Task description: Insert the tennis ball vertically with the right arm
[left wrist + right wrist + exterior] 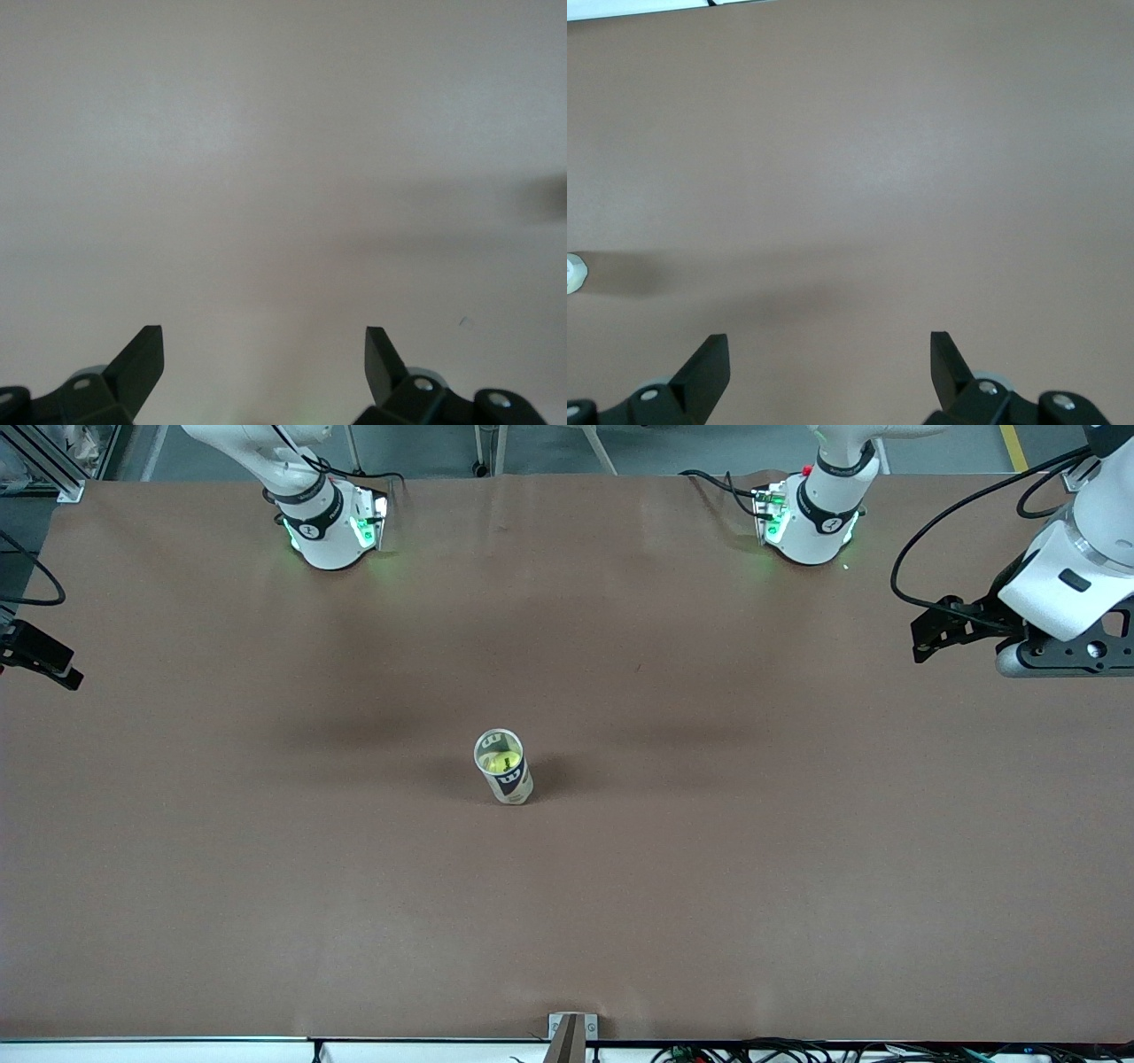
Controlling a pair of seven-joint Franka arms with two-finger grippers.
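Ball sits inside upright can, insertion looks done. Right gripper and left gripper hang spread and empty, well apart from can; next move: stay clear.

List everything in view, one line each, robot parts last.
tube can: 1, clear with a dark label, upright near the table's middle
tennis ball: 1, yellow-green, inside the tube can
table: 1, brown covering, bears the can
left gripper: 1, black fingers, open, holds nothing, over bare table at the left arm's end; arm waits
right gripper: 1, black fingers, open, holds nothing, over bare table at the right arm's end
arm bases: 2, white with green lights, along the table edge farthest from the front camera
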